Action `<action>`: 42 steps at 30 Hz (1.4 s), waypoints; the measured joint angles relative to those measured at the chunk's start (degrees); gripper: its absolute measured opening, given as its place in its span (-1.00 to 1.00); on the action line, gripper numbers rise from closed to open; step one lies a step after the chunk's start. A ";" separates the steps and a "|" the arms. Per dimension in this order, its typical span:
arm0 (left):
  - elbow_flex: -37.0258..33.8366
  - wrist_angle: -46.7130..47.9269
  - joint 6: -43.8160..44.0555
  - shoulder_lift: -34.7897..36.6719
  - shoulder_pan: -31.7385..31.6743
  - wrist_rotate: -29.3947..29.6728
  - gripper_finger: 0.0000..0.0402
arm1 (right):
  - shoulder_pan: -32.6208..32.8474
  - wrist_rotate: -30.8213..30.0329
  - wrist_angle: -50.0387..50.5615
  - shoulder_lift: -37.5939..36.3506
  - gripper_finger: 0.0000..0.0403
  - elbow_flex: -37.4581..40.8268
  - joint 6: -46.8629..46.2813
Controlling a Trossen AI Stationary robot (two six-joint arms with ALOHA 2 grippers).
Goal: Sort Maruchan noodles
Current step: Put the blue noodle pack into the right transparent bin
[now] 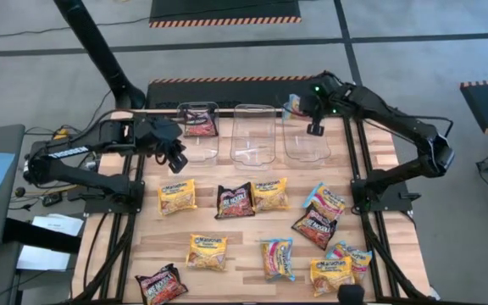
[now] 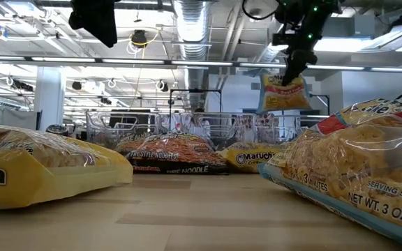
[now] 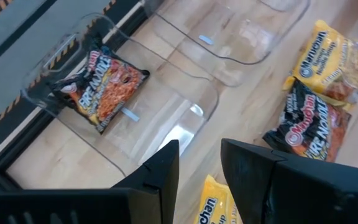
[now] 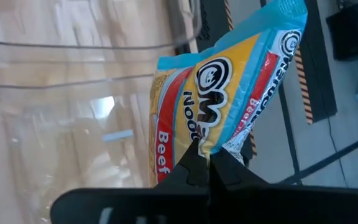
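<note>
A light-blue Maruchan packet (image 4: 229, 81) hangs from my shut right gripper (image 4: 207, 158) over the far end of the right clear tub (image 1: 305, 140). The low view shows the same packet (image 2: 283, 94) dangling in the air. The left tub (image 1: 197, 127) holds one maroon packet (image 3: 101, 84) lying flat on its floor. The middle tub (image 1: 255, 131) has nothing in it. My left gripper (image 3: 201, 168) hovers open above the table by the left tub's near end, touching nothing. Several yellow, maroon and light-blue packets lie flat on the wooden table (image 1: 235, 280). My right gripper pinches the light-blue packet between its two fingers at one edge (image 4: 211, 144). The fingers (image 2: 293, 68) come from above, slanting down. The packet is lifted clear and hangs below them, above the right tub.
Loose packets include a yellow one (image 1: 176, 195), a maroon one (image 1: 234, 201) and a light-blue one (image 1: 324, 199) mid-table. More lie toward the near edge, among them a maroon one (image 1: 161, 285). Black rails run along both table sides. A bare wooden strip lies between tubs and packets.
</note>
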State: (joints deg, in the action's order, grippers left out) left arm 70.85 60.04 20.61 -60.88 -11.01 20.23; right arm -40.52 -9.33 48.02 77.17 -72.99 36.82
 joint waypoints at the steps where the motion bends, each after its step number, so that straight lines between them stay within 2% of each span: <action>1: 0.00 0.01 -0.01 0.00 -0.45 0.00 -0.47 | -0.57 0.09 0.00 0.00 -0.98 0.00 0.60; 7: 0.00 -0.10 -2.41 0.00 -3.03 0.05 -0.47 | -2.85 2.28 -0.33 0.87 -0.98 0.00 2.87; 18: 0.00 -0.65 -3.00 0.00 -6.51 -0.04 -0.47 | -5.37 2.63 -3.48 8.85 -0.98 0.05 3.16; 42: 0.00 -0.62 -3.00 0.00 -7.20 0.00 -0.47 | -4.89 2.59 -5.58 19.53 -0.98 0.02 1.94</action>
State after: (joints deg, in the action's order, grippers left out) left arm 70.85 59.42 17.61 -60.88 -18.22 20.23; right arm -45.41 -6.74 42.44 96.70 -72.97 38.76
